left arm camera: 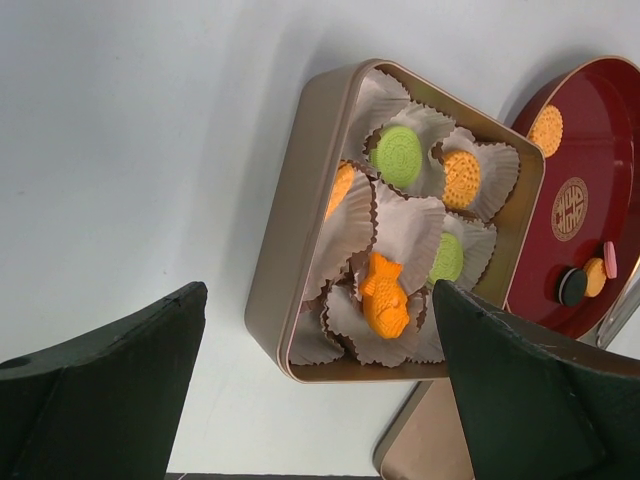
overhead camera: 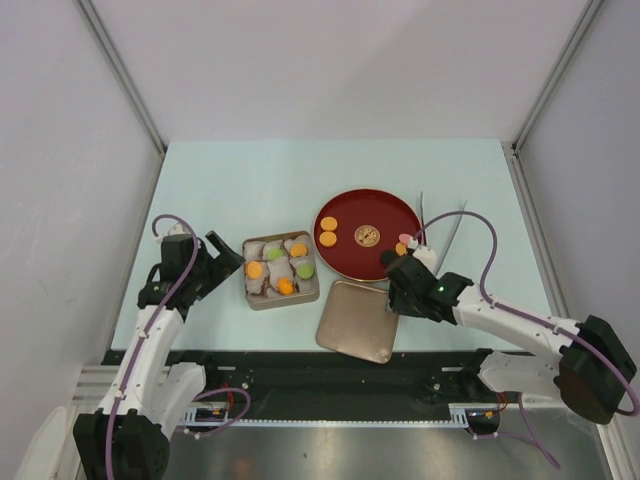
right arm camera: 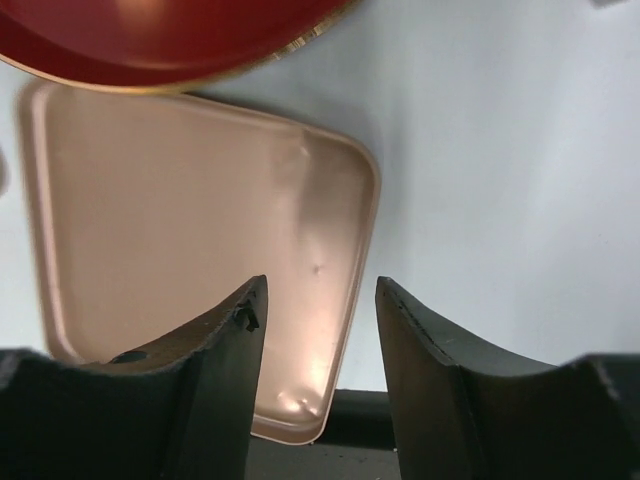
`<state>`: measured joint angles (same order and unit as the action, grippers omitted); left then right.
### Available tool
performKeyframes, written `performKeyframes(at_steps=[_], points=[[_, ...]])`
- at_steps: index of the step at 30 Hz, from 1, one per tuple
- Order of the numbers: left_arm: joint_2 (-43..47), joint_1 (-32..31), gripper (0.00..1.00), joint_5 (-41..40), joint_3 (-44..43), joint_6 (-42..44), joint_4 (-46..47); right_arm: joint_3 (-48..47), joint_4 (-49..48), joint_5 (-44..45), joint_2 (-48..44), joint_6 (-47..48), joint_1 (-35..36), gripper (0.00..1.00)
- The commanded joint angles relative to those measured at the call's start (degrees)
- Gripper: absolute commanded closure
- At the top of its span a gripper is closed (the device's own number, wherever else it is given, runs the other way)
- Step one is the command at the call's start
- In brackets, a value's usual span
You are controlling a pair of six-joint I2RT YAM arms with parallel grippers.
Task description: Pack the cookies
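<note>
Top external view gives you the layout: the tin [overhead camera: 250, 300] sits left of centre on the table [overhead camera: 250, 180]. The dark-red plate [overhead camera: 385, 212] is just to its right and a little further back. The lid [overhead camera: 357, 322] lies flat in front of the plate, its far edge reaching the plate's near rim.

Your left gripper [overhead camera: 228, 257] hangs just left of the tin with its jaws spread wide and nothing in them. In the left wrist view the tin's paper cups [left arm camera: 405, 225] hold five cookies. There are two green cookies [left arm camera: 398, 155], two orange rounds [left arm camera: 461, 178] and a fish-shaped orange cookie [left arm camera: 385, 295]. An orange round lies nearest that gripper, with the fish straight ahead between its fingers [left arm camera: 110, 385].

Your right gripper [overhead camera: 395, 290] is at the plate's near right rim, over the lid's right edge. Its jaws stand partly apart. The right wrist view shows only lid and bare table in the gap, so it holds nothing.

The cookies on the plate lie beyond it. Two orange discs [overhead camera: 328, 231] sit on the plate's left side and a printed gold emblem [overhead camera: 367, 236] sits at its centre. A small cluster lies at the right rim just behind the gripper: a pink cookie [left arm camera: 610, 260], an orange one and a black cookie [left arm camera: 573, 287]. From above, the gripper partly hides that cluster. It looks clear of the fingers, though you cannot be sure.
</note>
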<state>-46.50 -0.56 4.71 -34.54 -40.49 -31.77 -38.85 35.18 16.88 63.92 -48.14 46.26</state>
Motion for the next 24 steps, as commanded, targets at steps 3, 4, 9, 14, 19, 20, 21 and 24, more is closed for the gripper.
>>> performKeyframes(at_steps=[3, 4, 9, 14, 19, 20, 21, 24], points=[[-0.6, 0.2, 0.00, 0.1, -0.4, 0.9, 1.4, 3.2, -2.4, 1.7, 4.6, -5.5, 1.9, 0.50], [-0.8, 0.2, 0.00, 0.0, -0.4, 0.9, 1.4, 3.3, -2.4, 1.9, 5.6, -5.5, 1.9, 0.50], [-1.5, 0.0, 0.00, 0.1, -0.3, 0.8, 1.7, 4.6, -3.8, 2.1, 7.1, -4.9, 1.1, 0.57], [-1.7, -0.1, 0.00, 0.0, -0.3, 0.7, 1.8, 5.6, -6.1, -0.1, 8.8, -4.4, 0.3, 0.67], [-1.7, -0.1, 0.00, -0.4, 0.0, 0.5, 2.0, 5.9, -7.1, -0.7, 10.0, -3.7, 0.2, 0.71], [-1.8, -0.1, 0.00, -0.3, 0.0, 0.5, 2.1, 6.1, -7.5, -0.8, 10.1, -3.9, 0.3, 0.74], [-1.9, -0.1, 0.00, -0.2, 0.0, 0.4, 2.0, 6.2, -7.8, -0.9, 10.2, -3.9, 0.1, 0.76], [-2.1, -0.1, 0.00, -0.9, -0.6, 0.6, 1.3, 6.8, -8.2, -1.3, 10.1, -4.1, 0.2, 0.81]])
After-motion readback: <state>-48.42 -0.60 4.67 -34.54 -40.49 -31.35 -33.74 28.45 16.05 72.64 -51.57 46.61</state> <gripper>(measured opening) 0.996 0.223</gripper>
